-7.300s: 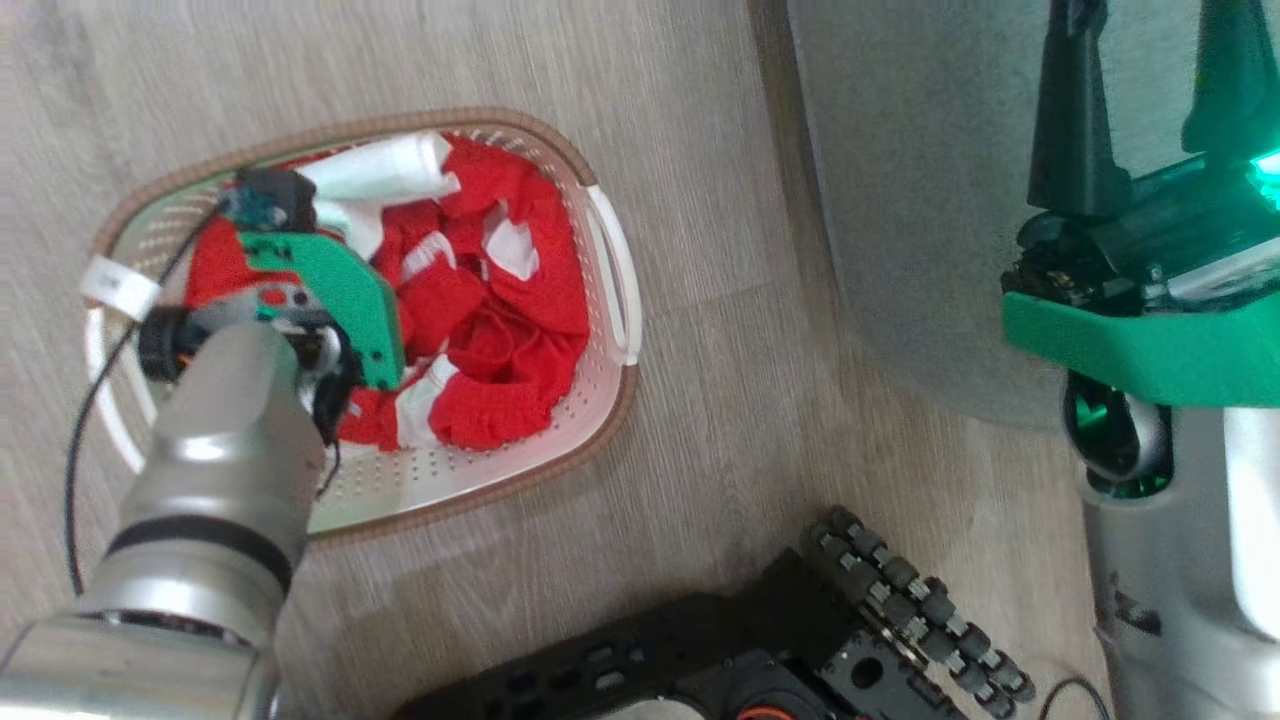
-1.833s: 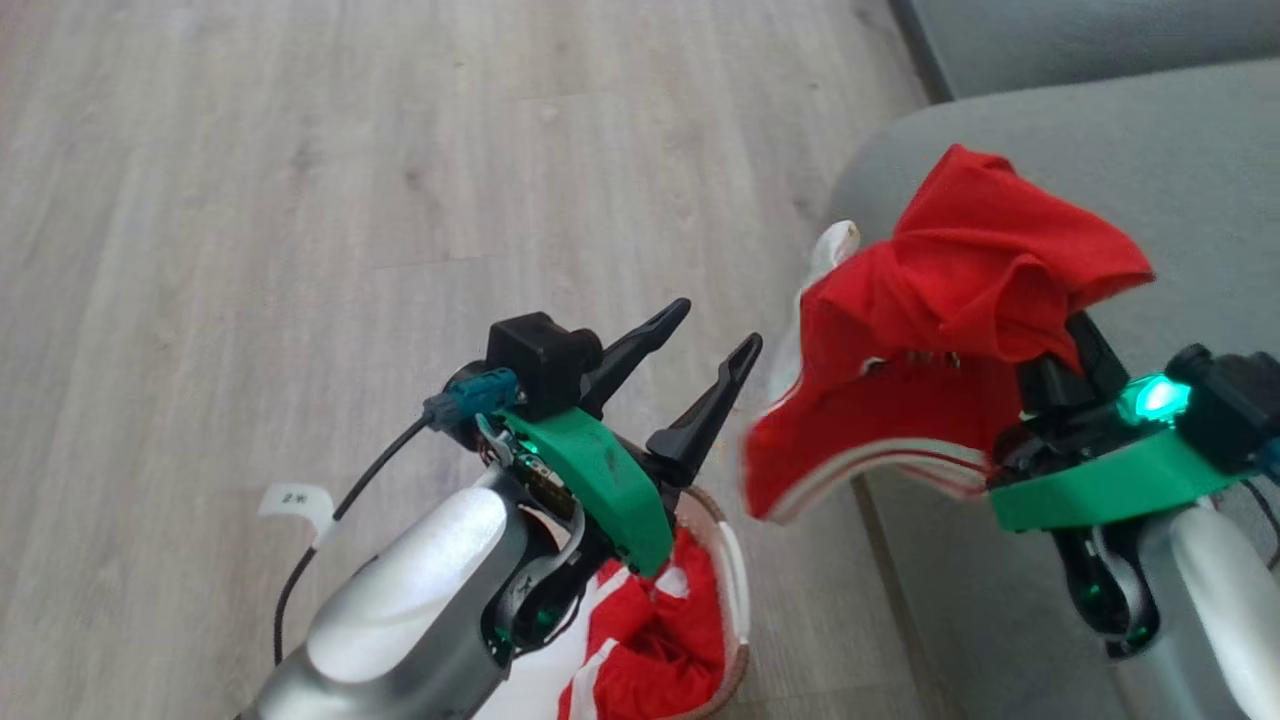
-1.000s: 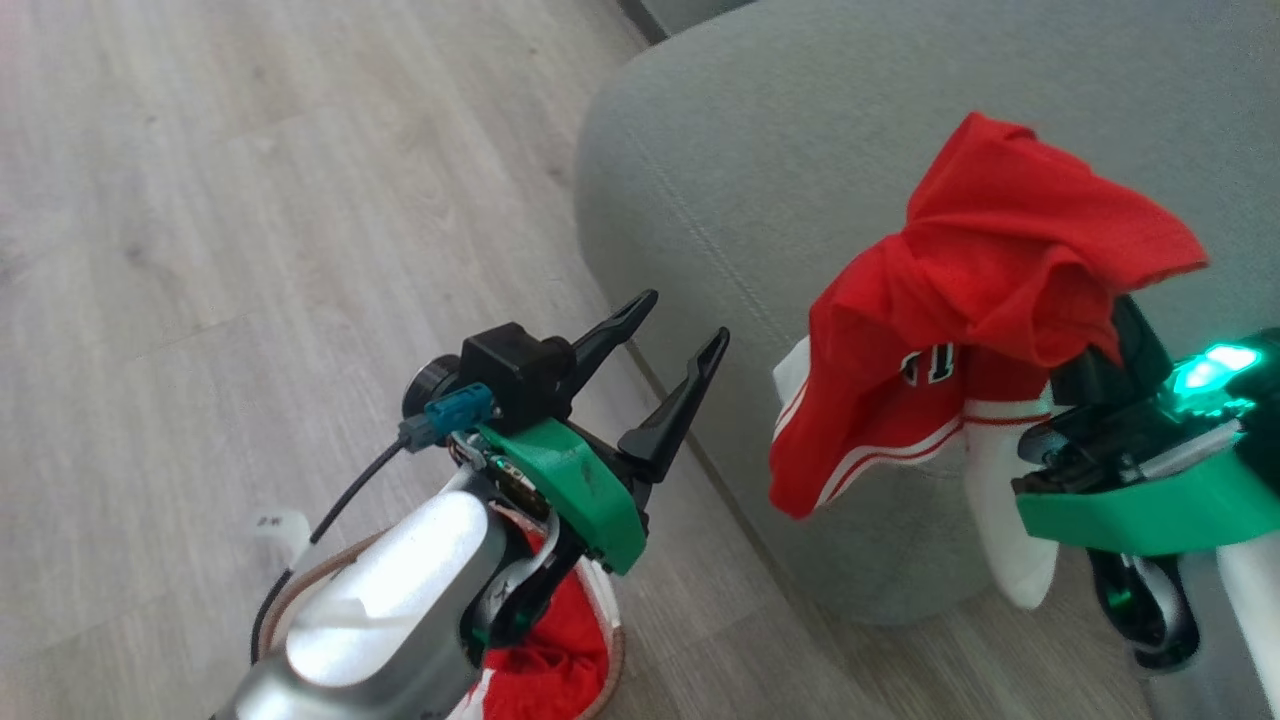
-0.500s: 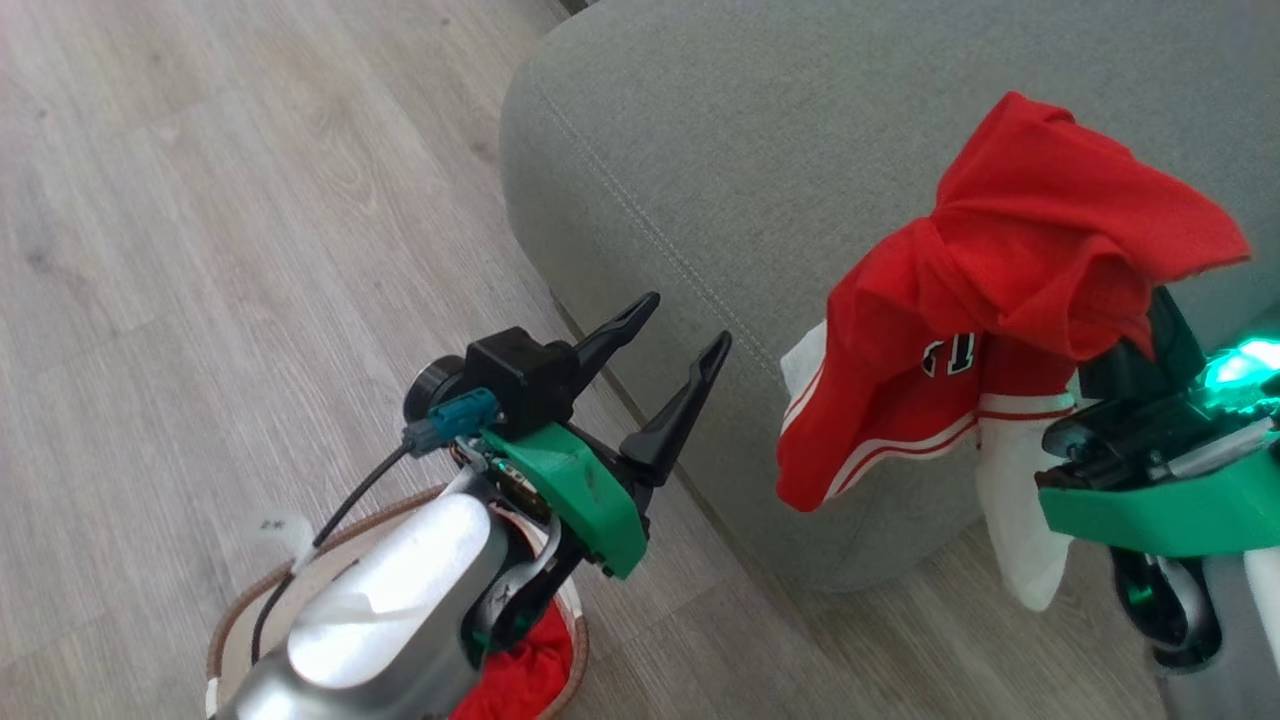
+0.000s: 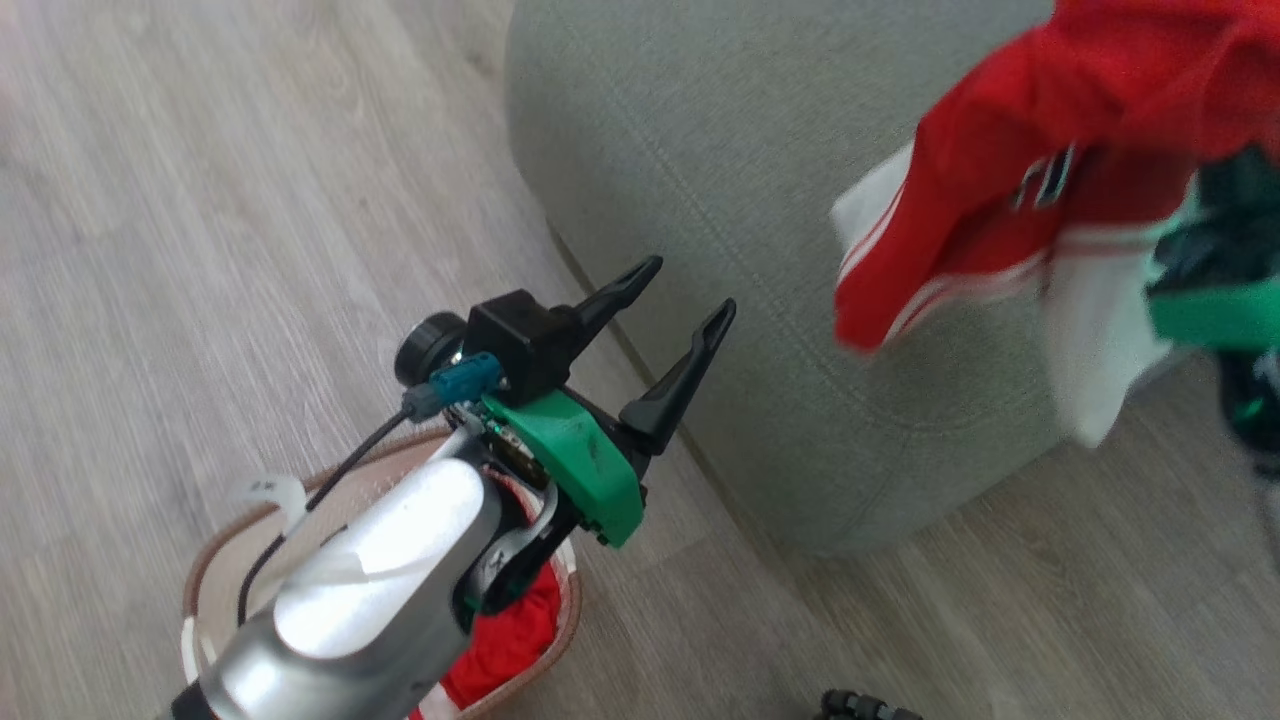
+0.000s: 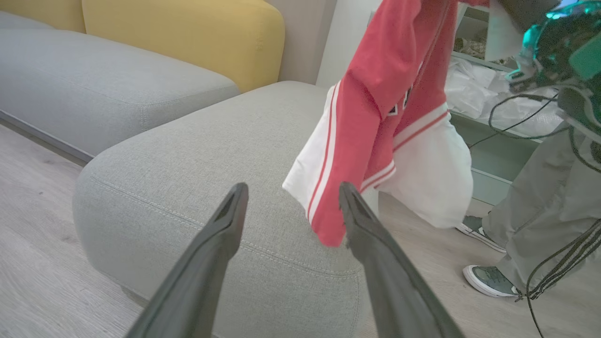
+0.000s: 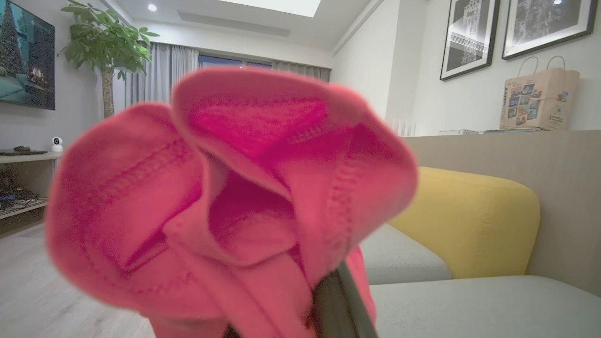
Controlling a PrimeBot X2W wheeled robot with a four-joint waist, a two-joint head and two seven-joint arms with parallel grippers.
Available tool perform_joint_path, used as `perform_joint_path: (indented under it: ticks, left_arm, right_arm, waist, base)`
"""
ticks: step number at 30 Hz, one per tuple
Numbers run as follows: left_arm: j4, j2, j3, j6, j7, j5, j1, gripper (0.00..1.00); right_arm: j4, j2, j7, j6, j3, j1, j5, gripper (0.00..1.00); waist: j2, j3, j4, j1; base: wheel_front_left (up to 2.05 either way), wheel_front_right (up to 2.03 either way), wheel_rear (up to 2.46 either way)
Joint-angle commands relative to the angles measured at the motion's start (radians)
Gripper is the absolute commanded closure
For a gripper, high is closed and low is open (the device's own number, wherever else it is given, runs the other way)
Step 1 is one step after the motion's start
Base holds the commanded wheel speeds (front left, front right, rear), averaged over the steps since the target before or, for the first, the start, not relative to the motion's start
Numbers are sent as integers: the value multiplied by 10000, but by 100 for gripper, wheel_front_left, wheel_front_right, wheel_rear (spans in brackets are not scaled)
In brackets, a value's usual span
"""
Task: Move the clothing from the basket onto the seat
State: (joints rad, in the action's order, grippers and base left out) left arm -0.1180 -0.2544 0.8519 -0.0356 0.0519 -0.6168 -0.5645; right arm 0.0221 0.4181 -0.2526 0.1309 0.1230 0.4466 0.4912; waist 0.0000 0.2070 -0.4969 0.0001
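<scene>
Right end effector (image 5: 1228, 195) is clamped nearly closed on a bunch of the clothing (image 5: 1000, 150), a red garment with white stripes and a white sleeve that hangs from it in mid-air. Its fingers are mostly buried in fabric. Change since a second ago: it sits further up and right in the head view and is motion-blurred, so the carry is still under way, though part of that shift is the camera turning. About seven seconds back this end effector was empty with its fingers apart, and the other one was down in the basket. Left end effector (image 5: 690, 285) now hovers wide open, holding nothing, fingers aimed at the seat (image 5: 700, 150). Seat lies ahead of and below those fingers. Garment hangs just past one fingertip in the left wrist view, hem dangling by the seat's near corner; it looks clear of the cushion, but contact is not certain. Basket (image 5: 565, 625) sits below and behind the left end effector on the floor (image 5: 200, 200), with the rest of the clothing (image 5: 505, 640) inside. A person's legs (image 6: 540, 211) stand beyond the garment. Judgement: one garment is out and almost at the seat but not yet put down. It needs carrying above the cushion and letting go, then a return trip for what remains.
</scene>
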Motion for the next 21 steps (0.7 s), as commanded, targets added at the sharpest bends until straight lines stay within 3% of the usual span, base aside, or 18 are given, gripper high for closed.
perform_joint_path:
  ticks: [1,13,21]
  left_arm:
    - [436,-254,-357,12,-68,114,-649,0]
    - [1481,-400,-149,-1,-883,612,-1753,0]
    - [1879,-295,87,147,-1261,918,-2459,0]
  right_arm:
    - [9,419,-91,-2,111,793,227,100]
    - [-2324,2418,-91,-2,109,4149,1023,100]
    - [-3854,3280,-91,-2,-475,5300,948,100]
  waist:
    - [0,410,231,-1]
    - [0,2369,1188,-1]
    - [0,3576,1659,-1]
  base:
    - [0,0,0]
    - [0,0,0]
    - [0,0,0]
